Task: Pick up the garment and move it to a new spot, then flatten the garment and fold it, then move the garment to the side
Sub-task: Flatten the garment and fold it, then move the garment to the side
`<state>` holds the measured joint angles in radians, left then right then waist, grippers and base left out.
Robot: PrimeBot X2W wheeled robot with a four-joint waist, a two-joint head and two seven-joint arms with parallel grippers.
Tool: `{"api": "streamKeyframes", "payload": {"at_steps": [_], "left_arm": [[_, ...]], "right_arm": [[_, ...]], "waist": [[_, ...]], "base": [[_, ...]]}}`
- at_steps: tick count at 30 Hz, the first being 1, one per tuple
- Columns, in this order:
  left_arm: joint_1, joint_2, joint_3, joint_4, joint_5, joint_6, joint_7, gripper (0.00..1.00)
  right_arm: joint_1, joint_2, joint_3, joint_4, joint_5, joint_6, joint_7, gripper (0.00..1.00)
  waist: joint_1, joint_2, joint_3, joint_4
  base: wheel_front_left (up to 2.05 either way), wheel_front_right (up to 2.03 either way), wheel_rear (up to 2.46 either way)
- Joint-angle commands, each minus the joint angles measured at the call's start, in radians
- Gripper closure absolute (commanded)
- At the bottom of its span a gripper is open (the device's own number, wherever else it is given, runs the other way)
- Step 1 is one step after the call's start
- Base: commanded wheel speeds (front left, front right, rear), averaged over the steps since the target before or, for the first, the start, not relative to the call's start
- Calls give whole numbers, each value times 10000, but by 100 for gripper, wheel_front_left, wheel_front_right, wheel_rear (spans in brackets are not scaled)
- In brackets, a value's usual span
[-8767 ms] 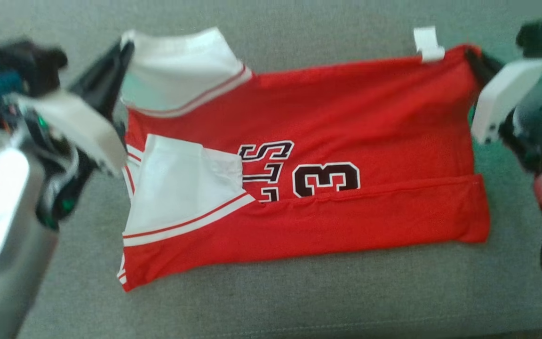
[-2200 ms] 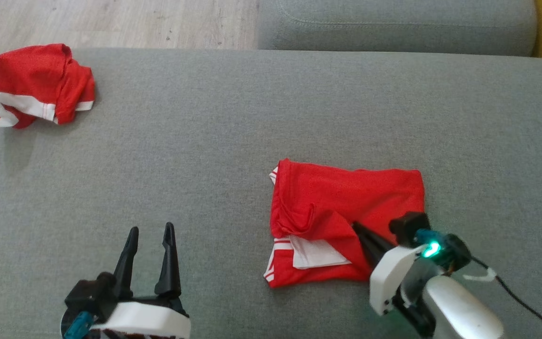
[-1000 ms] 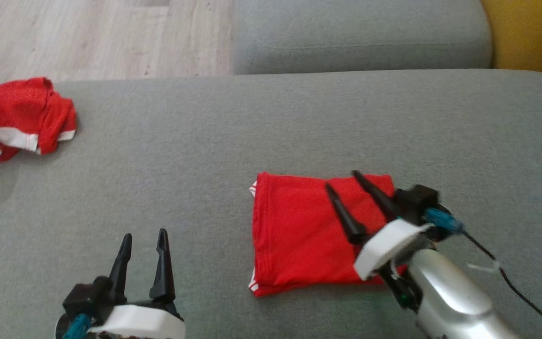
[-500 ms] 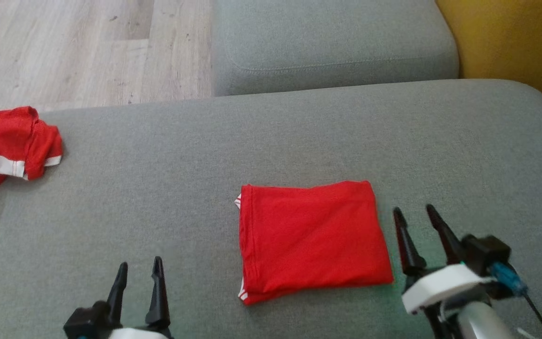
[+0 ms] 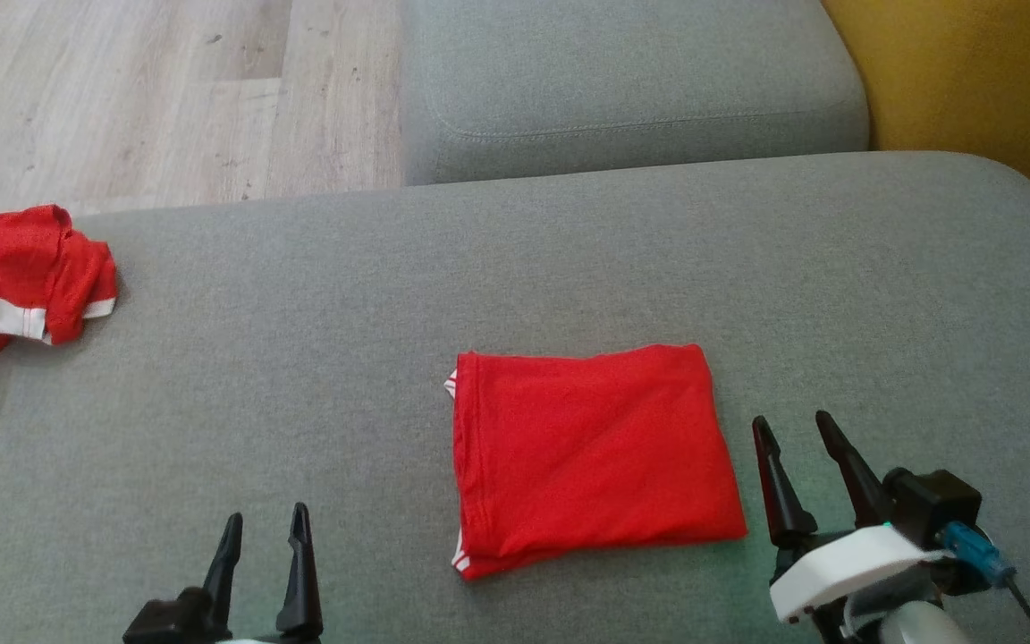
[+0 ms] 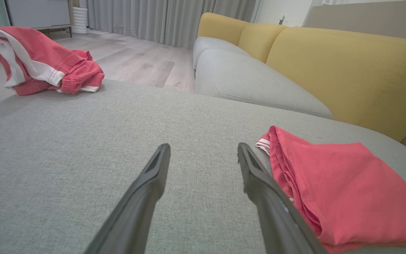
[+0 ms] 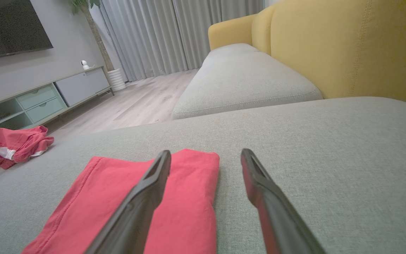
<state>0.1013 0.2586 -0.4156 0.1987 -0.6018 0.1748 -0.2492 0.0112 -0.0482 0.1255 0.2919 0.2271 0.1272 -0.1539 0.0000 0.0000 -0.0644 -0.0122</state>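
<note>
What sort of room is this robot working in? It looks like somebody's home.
Most likely a home living room. There is a grey sofa with yellow back cushions, a television on the wall above a low cabinet, plus long curtains and a wood floor.

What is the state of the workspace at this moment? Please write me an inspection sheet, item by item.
Surface: grey sofa cushion, flat.
Job's things: folded red garment, a neat rectangle lying near the middle, touched by neither gripper.
Clutter: crumpled red and white garment at the cushion's far left edge.
Grippers: left gripper and right gripper open and empty, one on each side of the folded garment.
Cables: dark cable at the right wrist.
Surroundings: wooden floor, second grey cushion, yellow backrest, curtains.
</note>
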Motion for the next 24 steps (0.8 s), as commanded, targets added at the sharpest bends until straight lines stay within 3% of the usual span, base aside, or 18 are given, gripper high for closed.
{"api": "streamKeyframes", "payload": {"at_steps": [1,24], "left_arm": [[-358,-7,476,-192,185,-36,-124,0],[-413,-216,639,-22,394,-121,-125,0]], "right_arm": [[-248,-22,264,-379,-22,35,76,0],[-534,-21,-57,-362,-242,35,645,0]], "waist": [[0,0,12,8],[0,0,199,182]], "base": [[0,0,0],[0,0,0]]}}
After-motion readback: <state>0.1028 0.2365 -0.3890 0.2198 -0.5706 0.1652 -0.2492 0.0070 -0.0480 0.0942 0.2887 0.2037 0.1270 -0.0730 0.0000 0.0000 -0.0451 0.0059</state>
